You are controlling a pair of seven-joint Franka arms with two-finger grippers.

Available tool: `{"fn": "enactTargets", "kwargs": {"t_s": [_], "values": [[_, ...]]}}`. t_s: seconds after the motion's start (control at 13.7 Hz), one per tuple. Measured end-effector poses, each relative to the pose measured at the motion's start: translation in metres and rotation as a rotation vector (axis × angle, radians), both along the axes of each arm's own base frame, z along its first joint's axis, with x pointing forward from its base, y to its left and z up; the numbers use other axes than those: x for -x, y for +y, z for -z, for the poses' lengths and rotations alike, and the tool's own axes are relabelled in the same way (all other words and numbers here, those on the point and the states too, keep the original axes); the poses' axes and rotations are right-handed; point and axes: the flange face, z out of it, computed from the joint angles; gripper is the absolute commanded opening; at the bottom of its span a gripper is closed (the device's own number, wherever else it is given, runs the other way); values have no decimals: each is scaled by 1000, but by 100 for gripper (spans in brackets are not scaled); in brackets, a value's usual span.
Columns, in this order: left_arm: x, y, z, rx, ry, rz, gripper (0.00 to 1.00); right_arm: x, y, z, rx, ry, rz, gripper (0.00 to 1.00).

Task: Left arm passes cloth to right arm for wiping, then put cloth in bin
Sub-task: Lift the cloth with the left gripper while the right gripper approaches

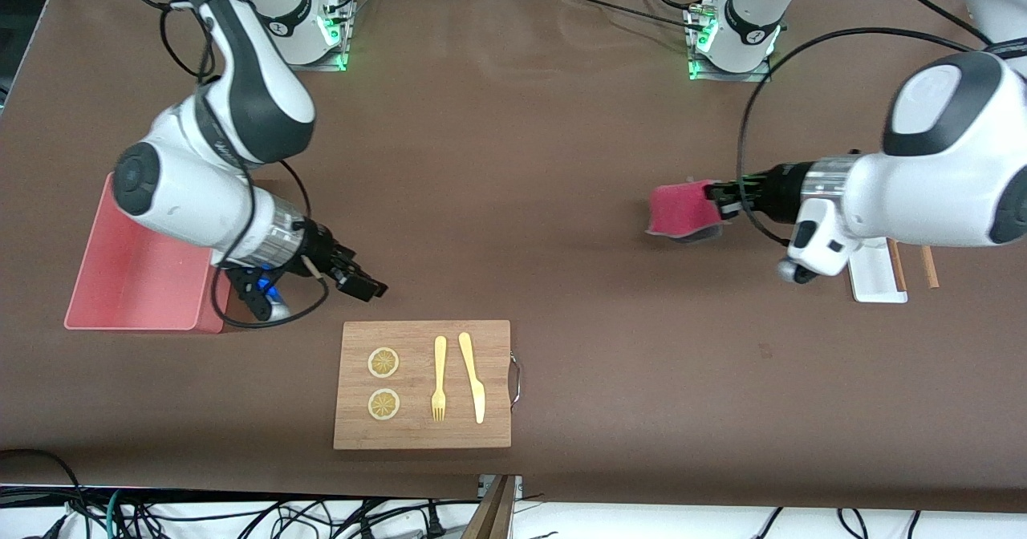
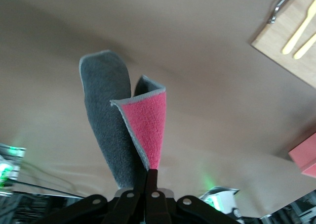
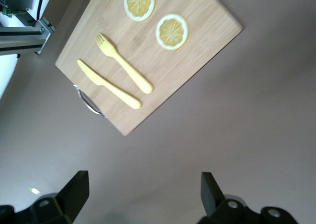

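A brown table [image 1: 513,162] fills the frame. At the left edge of the frame a pink bin [image 1: 136,278] is seen, and low in the centre a wooden board [image 1: 423,384] with a fork [image 1: 439,378] and a knife [image 1: 472,375]. The cloth [image 1: 682,208], at the right of the frame, is clamped in the closed left gripper [image 1: 720,202] above the table. The right gripper [image 1: 365,281] is held open over the table, between bin and board.

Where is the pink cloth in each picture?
Front view: the cloth hangs in the left pincer, above the table toward the left arm's end.
Left wrist view: mid-picture, pinched at its lower end.
Right wrist view: not there.
Shared landmark: the board with the fork and knife.
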Motion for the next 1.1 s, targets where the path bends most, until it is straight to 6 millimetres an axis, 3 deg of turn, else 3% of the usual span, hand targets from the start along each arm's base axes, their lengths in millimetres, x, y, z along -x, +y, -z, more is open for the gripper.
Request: {"fn": "enactTargets", "kwargs": {"t_s": [0.44, 0.66, 0.8, 1.1], "values": [[13, -133, -3, 119, -82, -97, 0, 15, 88, 43, -103, 18, 182, 100], [29, -186, -5, 153, -132, -107, 0, 28, 118, 62, -118, 56, 212, 100], [37, -208, -5, 169, -149, -102, 0, 33, 128, 70, -125, 76, 230, 99], [36, -212, 5, 174, -135, -107, 0, 43, 146, 78, -139, 99, 221, 100]]}}
